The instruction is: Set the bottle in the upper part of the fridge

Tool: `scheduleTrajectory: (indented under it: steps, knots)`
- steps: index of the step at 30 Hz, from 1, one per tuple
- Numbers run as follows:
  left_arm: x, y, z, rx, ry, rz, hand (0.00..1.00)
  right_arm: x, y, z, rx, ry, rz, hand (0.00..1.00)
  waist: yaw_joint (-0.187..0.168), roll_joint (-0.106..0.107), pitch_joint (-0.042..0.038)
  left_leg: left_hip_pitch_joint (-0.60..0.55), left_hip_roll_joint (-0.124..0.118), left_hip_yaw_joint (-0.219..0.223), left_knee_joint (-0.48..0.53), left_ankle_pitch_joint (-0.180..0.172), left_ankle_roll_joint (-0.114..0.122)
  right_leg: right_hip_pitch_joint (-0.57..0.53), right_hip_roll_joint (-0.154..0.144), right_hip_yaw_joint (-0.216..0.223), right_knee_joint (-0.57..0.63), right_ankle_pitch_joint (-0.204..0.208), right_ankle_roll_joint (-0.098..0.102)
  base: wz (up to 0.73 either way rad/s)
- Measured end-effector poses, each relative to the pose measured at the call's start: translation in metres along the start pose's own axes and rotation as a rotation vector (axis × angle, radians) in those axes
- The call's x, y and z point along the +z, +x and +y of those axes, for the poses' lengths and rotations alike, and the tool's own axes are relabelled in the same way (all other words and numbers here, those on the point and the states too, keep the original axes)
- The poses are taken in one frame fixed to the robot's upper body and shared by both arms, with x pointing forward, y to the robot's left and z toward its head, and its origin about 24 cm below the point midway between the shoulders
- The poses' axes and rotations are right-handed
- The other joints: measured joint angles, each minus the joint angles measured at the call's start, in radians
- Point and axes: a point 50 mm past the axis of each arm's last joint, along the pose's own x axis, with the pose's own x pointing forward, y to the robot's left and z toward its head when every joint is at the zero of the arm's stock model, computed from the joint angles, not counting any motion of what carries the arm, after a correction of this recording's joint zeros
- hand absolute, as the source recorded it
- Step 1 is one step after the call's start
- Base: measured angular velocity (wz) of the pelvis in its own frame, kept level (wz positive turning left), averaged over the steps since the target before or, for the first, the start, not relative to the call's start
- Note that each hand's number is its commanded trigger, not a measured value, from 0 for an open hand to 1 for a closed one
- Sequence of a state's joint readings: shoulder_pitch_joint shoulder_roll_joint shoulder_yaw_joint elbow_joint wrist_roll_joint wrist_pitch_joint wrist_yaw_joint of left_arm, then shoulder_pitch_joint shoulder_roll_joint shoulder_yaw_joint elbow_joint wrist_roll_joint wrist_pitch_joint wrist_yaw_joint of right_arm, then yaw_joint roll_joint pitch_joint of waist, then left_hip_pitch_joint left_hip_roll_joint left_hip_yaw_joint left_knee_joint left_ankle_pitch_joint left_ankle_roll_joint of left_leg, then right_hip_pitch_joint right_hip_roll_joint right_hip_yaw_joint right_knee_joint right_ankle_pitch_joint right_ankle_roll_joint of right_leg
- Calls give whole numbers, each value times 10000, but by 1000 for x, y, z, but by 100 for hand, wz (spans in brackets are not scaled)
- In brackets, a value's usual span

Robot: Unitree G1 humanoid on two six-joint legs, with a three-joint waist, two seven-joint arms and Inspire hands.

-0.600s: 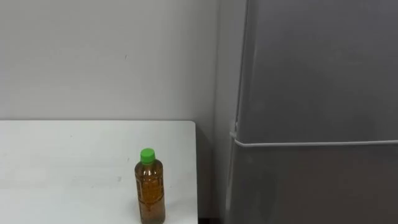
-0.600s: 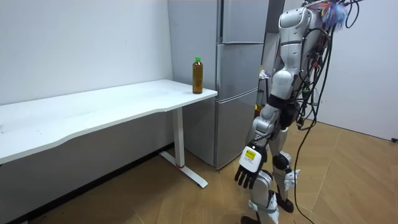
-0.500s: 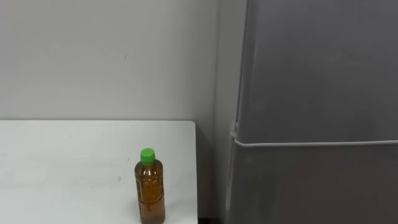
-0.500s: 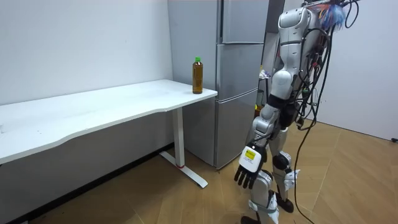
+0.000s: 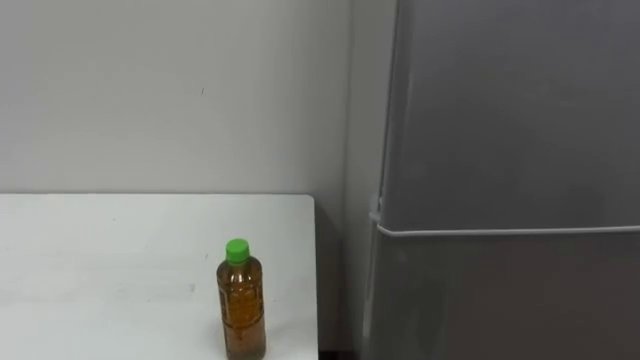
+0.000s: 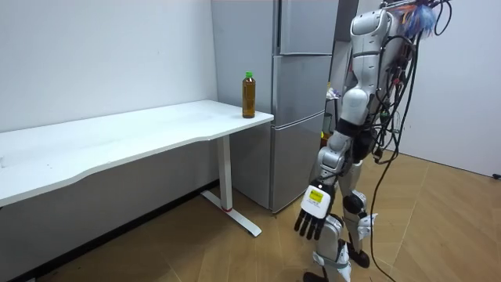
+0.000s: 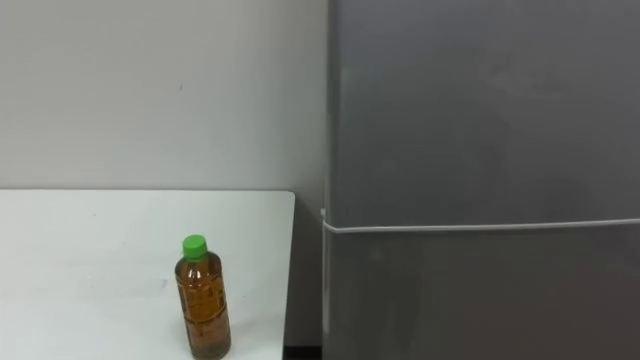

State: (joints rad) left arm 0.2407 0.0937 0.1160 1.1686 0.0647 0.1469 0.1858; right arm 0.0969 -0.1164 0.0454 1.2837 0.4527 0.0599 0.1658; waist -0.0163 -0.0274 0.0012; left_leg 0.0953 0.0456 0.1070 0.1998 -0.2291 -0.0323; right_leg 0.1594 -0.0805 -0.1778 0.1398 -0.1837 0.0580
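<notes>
One bottle point(image 5: 241, 300) stands upright near the table's point(image 5: 100, 250) right edge, beside the shut fridge point(image 5: 500, 130). Left hand point(image 6: 312, 213) hangs low, fingers loose and apart.

Bright, even indoor lighting, diffuse, probably from ceiling fixtures overhead. Wall point(image 5: 170, 90) flat pale grey, a touch darker toward the corner beside the fridge point(image 5: 510, 110). Soft dull sheen across the fridge doors, thin bright line along the seam between them. Table point(image 5: 100, 270) near-white, close to washed out. Bottle point(image 5: 242, 305) lit through, amber liquid slightly glowing, green cap vivid. Dark shadow strip in the gap between table edge and fridge side. In room view, deep shade under the table against the wall, soft pale reflections on the wood floor point(image 6: 438, 227).
</notes>
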Motion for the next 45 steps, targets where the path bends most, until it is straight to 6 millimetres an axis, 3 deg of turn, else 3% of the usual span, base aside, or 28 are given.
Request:
scheduleTrajectory:
  steps: [7, 17, 19, 21, 28, 31, 38, 45]
  knots:
    - [-11, 0, 3, 22, -3686, 831, 0, -2, -1, -5, -119, 294, 47, 0, 237, 110, -2, -8, 0, -1, 11, 1, 1, -9, 1, 19, 1, 0, 0, 1]
    - [25, 0, 23, 339, -7732, -360, 0, -1, -3, -10, -14, 673, -145, 0, 261, 333, -18, -80, -22, -137, 35, 6, 0, -6, -4, -130, -29, 0, 0, 4]
    - [28, 0, 26, 386, -8030, -417, 0, -2, -4, -12, -26, 747, -135, 0, 296, 380, -13, 17, -21, -84, 8, 8, -1, 27, -4, -121, -21, 0, 1, -8]
    - [35, 0, 27, 359, -8480, -502, 0, -2, -4, -14, -42, 715, -132, 0, 379, 483, -62, 67, -20, -20, -26, 7, 0, 33, -4, -75, -14, 0, 1, -11]
    - [59, -5, 52, 773, -10351, -1360, 0, 2, -8, -25, -199, 503, -316, 0, 502, 626, 10, 179, -19, 72, -144, 7, 4, 1, -5, 84, 94, -5, 8, -5]
    - [71, -9, 59, 931, -10816, -1846, 0, 1, -9, -26, -237, 585, -320, 0, 514, 668, 4, 170, -18, 87, -133, 9, 4, -16, -5, 97, 94, -8, 14, 0]
    - [92, -19, 72, 1575, -11120, -2664, 0, 3, -8, -25, -247, 519, -362, 0, 501, 696, -39, 161, -18, 35, -31, 9, 5, -14, -4, 102, 93, -8, 14, 0]
    - [125, -42, 106, 2371, -11792, -4514, 0, 3, -9, -25, -269, 460, -564, 0, 504, 703, -60, 132, -18, 20, -25, 9, 5, -39, -2, 85, 115, -6, 10, 0]
